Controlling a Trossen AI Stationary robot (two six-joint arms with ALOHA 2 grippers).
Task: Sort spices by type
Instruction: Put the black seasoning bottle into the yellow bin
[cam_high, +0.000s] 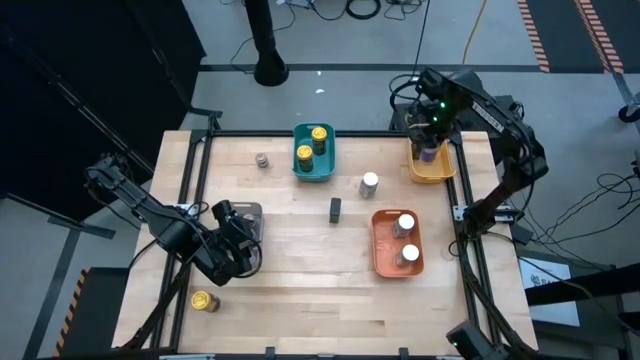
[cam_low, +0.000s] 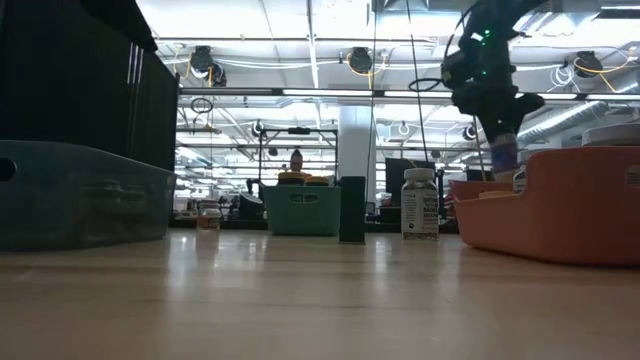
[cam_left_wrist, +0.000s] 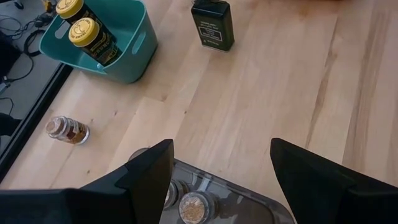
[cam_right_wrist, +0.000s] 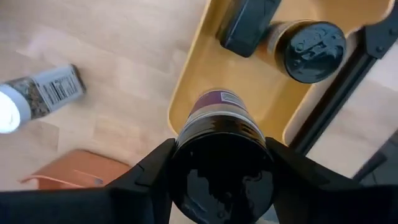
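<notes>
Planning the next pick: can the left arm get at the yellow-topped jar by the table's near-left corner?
Probably yes. The left hand is open and empty over the grey tray, and the yellow-topped jar stands alone on bare wood close by, with nothing between them.

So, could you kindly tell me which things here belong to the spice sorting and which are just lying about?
Belong to the job:
- yellow-topped jars in the teal tray
- white-topped jars in the orange tray
- loose white-topped jar
- slim black jar
- small jar
- yellow-topped jar
- black-lidded jar in the right gripper over the yellow tray
- grey tray

Lying about:
- floor cables
</notes>
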